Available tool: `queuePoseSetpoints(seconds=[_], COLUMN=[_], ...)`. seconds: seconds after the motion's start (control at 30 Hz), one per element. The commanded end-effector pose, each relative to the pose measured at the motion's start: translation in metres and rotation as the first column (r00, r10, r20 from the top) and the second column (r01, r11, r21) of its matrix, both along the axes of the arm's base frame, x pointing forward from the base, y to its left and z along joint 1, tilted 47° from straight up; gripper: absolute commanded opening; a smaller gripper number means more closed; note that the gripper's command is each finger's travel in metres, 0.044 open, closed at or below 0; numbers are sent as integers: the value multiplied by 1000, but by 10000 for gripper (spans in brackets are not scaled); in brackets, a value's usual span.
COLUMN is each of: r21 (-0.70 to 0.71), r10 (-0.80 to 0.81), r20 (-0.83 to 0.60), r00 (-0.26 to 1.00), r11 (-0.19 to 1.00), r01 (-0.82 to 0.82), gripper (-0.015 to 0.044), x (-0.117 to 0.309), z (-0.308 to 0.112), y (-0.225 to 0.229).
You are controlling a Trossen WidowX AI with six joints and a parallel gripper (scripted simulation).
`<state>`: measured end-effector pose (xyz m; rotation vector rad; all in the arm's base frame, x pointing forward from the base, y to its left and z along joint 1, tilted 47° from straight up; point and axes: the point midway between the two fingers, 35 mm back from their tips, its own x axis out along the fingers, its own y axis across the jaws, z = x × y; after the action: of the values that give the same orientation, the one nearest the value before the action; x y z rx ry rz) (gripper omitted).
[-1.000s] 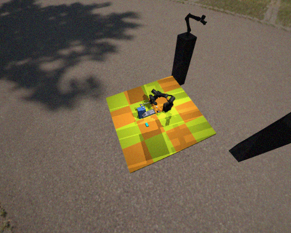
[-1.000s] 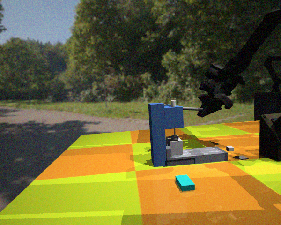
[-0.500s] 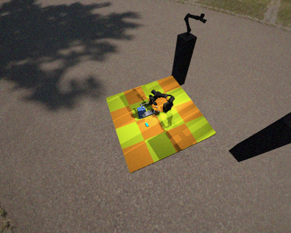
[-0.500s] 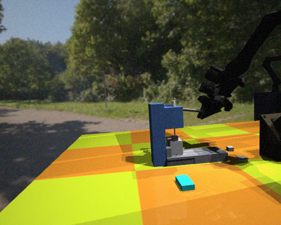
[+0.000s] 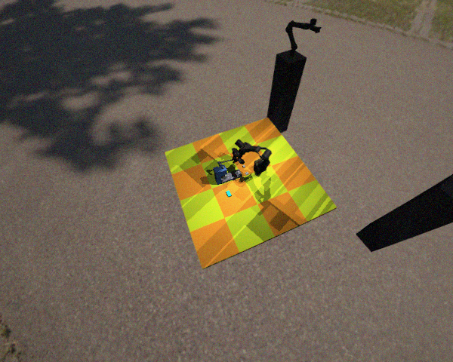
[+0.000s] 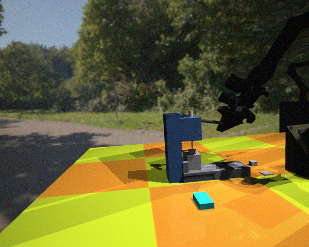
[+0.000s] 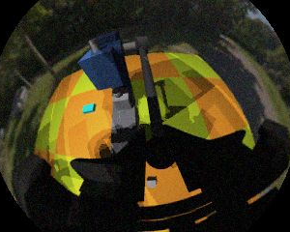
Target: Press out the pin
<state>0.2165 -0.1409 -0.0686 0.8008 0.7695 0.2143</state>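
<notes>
The blue press (image 5: pixel 220 174) (image 6: pixel 172 148) (image 7: pixel 102 69) stands upright, with its grey bed (image 6: pixel 216 171) (image 7: pixel 124 117) extending toward the arm. The grey block (image 6: pixel 194 162) (image 7: pixel 121 100) sits at the bed's press end, under the thin punch (image 6: pixel 191 144). A dark round piece on the block's top meets the punch; whether it is the pin is unclear. My gripper (image 5: pixel 235 159) (image 6: pixel 220 125) (image 7: pixel 153 130) is shut on the end of the lever (image 6: pixel 210 121) (image 7: pixel 148 77), which slopes slightly down from the press head. I cannot make out the cup or what lies beneath the block.
A cyan block (image 5: pixel 229 193) (image 6: pixel 203 200) (image 7: pixel 89 108) lies on the checkered mat (image 5: pixel 219 249) (image 6: pixel 109 212) beside the press. A small grey cube (image 6: pixel 252 162) (image 7: pixel 152 182) and a flat grey plate (image 6: pixel 265 173) lie past the bed's arm end. A black pedestal (image 6: pixel 299 148) stands at the right.
</notes>
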Motion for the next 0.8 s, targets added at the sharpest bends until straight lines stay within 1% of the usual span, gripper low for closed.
queuePoseSetpoints(seconds=[0.0,0.77], r21=[-3,-3], r10=[2,2], r20=[-5,-5], r00=[1000,1000], r11=[1000,1000], r01=[-2,-2], gripper=[0,0], x=[0,-1], z=[1,9], y=[-2,-11])
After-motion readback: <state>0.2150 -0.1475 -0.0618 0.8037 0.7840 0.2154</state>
